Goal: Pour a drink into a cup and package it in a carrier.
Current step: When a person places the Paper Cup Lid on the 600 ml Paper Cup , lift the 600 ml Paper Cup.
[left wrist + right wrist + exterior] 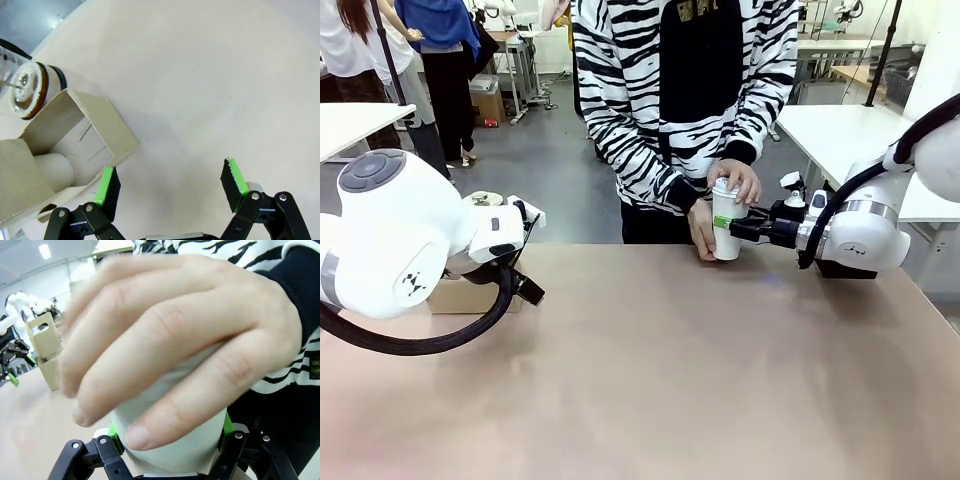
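The white cup (pixel 725 222) stands upright at the table's far edge, and my right gripper (pixel 723 222) is shut on its lower half from the right. The person's two hands (pixel 735 180) also hold the cup, one over the lid. In the right wrist view a hand (pixel 165 340) covers most of the cup (pixel 180 445) between my green pads (pixel 114 434). My left gripper (pixel 171 182) hangs open over bare table beside the brown cardboard carrier (pixel 107 127). A clear jug (pixel 27 90) with a metal end stands behind the carrier; the drink in it I cannot make out.
My left arm (pixel 400 240) fills the left of the table in front of the carrier (pixel 445 295). A white rounded thing (pixel 54 167) sits inside the carrier. The carrier (pixel 44 347) shows far off in the right wrist view. The brown tabletop (pixel 650 380) stretches across the middle and front.
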You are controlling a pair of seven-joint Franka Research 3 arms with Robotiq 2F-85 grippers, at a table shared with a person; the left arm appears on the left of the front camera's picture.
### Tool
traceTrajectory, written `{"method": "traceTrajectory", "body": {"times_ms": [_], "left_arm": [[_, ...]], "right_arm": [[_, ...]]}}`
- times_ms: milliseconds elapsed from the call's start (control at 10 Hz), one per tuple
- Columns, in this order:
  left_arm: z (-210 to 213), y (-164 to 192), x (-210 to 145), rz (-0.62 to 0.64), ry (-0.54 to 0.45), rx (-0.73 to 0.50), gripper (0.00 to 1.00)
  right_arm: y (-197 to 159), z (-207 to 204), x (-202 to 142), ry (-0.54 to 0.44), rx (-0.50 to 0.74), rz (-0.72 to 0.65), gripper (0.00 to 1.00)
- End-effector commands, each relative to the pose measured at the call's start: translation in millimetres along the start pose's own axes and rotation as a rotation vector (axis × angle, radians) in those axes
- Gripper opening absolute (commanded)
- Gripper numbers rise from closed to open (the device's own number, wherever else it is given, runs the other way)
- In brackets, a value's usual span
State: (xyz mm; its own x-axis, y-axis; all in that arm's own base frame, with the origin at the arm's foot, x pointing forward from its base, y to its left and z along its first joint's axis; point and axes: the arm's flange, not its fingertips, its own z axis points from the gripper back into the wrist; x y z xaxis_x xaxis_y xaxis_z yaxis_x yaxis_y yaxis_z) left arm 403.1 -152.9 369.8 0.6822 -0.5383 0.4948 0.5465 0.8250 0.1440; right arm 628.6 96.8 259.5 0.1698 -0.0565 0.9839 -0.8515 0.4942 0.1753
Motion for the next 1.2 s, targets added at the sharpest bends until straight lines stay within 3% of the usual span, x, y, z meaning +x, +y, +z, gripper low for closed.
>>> {"method": "traceTrajectory", "body": {"times_ms": [0, 1100], "left_arm": [[0.5, 0.5, 0.0, 0.003, -0.002, -0.003, 1.0], [0.5, 0.5, 0.0, 0.003, -0.002, -0.003, 1.0]], "right_arm": [[0.5, -1.8, 5.1, -0.015, -0.005, 0.001, 0.8], [0.5, -1.8, 5.1, -0.015, -0.005, 0.001, 0.8]]}}
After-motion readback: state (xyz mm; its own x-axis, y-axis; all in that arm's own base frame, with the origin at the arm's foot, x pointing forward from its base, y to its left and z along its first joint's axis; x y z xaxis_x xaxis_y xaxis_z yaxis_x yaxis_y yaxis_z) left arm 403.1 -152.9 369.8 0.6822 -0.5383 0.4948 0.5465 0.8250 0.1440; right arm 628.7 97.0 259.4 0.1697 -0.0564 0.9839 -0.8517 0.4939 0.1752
